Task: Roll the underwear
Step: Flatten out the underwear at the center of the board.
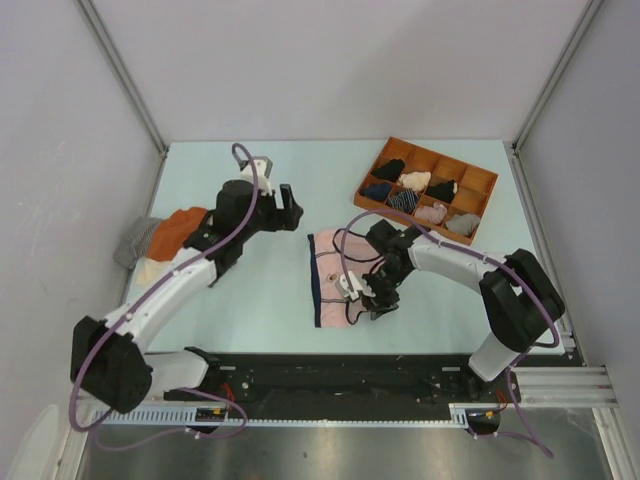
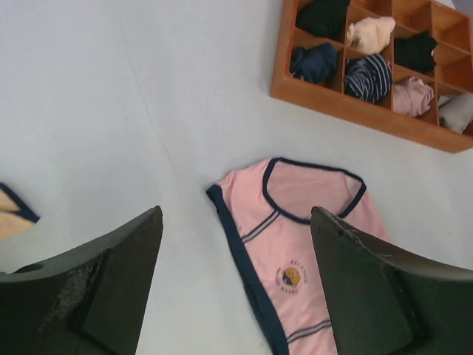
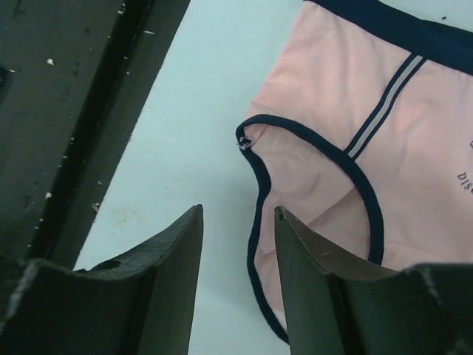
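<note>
The underwear (image 1: 330, 262) is light pink with navy edging and lies flat on the table between the two arms. My right gripper (image 1: 373, 304) hovers low over its near right corner. In the right wrist view the gripper (image 3: 238, 216) is open by a narrow gap, and the navy edge of the underwear (image 3: 347, 111) runs just under the right fingertip. My left gripper (image 1: 290, 206) is open, up and to the left of the garment. In the left wrist view the underwear (image 2: 295, 244) shows between the wide-apart fingers (image 2: 126, 274).
A wooden divided tray (image 1: 372, 195) with several rolled garments stands at the back right, also in the left wrist view (image 2: 347, 111). An orange cloth (image 1: 180, 228), a beige-cream cloth (image 1: 152, 270) and a grey striped cloth (image 1: 133, 242) lie at the left edge. A black rail (image 1: 330, 372) runs along the near edge.
</note>
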Available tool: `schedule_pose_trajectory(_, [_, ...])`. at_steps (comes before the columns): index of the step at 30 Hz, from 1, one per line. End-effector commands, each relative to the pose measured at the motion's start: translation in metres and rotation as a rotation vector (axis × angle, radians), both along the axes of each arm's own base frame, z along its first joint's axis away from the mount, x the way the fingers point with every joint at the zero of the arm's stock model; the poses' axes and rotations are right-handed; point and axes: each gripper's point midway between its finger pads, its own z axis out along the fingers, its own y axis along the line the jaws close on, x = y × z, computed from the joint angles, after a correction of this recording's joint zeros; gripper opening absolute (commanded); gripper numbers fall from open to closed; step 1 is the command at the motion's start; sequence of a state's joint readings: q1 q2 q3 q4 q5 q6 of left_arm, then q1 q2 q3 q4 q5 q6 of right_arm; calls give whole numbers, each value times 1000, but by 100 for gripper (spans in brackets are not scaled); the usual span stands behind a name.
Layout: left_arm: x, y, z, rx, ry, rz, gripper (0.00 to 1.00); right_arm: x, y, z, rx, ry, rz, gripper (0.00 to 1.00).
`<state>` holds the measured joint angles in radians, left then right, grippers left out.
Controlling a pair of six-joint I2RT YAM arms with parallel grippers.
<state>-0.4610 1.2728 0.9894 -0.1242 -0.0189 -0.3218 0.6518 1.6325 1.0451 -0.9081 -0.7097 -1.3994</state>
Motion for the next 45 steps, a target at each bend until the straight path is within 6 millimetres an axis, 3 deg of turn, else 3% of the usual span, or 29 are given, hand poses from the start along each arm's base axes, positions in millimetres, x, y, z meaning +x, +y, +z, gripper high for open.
schedule_pose_trajectory(1, [-42,22,-26,72,85,-35,86,8,11,-15,-7,-92,54,47])
schedule_pose_trajectory(4, [-61,32,-30,61,91,-24,87,11,14,-26,-32,-122,50,46])
schedule_pose_trajectory(9, [-87,29,-47,-20,122,-51,88,10,7,-37,-73,-121,39,38])
schedule_pose_trajectory(13, [-97,12,-52,-101,152,-127,91,5,0,-42,-100,-112,55,13])
schedule_pose_trajectory(17, [-93,6,-55,-99,173,-144,91,-19,-12,-43,-146,-66,112,2])
schedule_pose_trajectory(21, [-85,-4,-61,-96,207,-181,91,-33,-20,-43,-168,-59,134,3])
schedule_pose_trajectory(23, [-79,-11,-73,-78,250,-210,91,-37,-23,-39,-176,-39,108,13])
schedule_pose_trajectory(24, [-72,-17,-69,-77,248,-227,91,-34,-24,-36,-168,-35,84,20])
schedule_pose_trajectory(25, [-67,-22,-69,-70,257,-249,91,-34,-22,-30,-133,-16,63,34])
schedule_pose_trajectory(28, [-47,-36,-78,0,339,-325,89,-11,-16,7,20,15,-59,52])
schedule_pose_trajectory(29, [-46,-37,-88,39,385,-355,86,-2,-14,18,55,19,-90,54])
schedule_pose_trajectory(32, [-24,-46,-101,72,438,-393,81,50,-11,48,174,14,-246,57])
schedule_pose_trajectory(33, [-15,-50,-96,72,422,-400,80,71,-5,52,179,65,-341,57])
schedule_pose_trajectory(34, [-10,-51,-108,78,449,-409,79,99,-2,58,227,46,-406,57])
schedule_pose_trajectory(35, [-4,-51,-104,93,443,-415,76,112,2,46,214,93,-453,56])
schedule_pose_trajectory(38, [-3,-44,-113,141,489,-430,69,158,22,54,236,140,-606,55])
schedule_pose_trajectory(39, [-3,-41,-112,158,481,-425,69,166,28,41,219,176,-638,55])
schedule_pose_trajectory(40, [0,-33,-100,189,436,-394,69,184,36,50,243,173,-692,55])
schedule_pose_trajectory(42, [-2,-19,-93,233,392,-364,69,198,43,49,247,197,-731,55])
schedule_pose_trajectory(43, [-2,-12,-83,250,357,-344,69,203,45,38,216,254,-775,55])
schedule_pose_trajectory(44, [1,-1,-60,269,271,-303,71,216,51,47,229,249,-782,56])
schedule_pose_trajectory(45, [-4,8,-56,283,248,-274,73,222,52,48,221,264,-798,56])
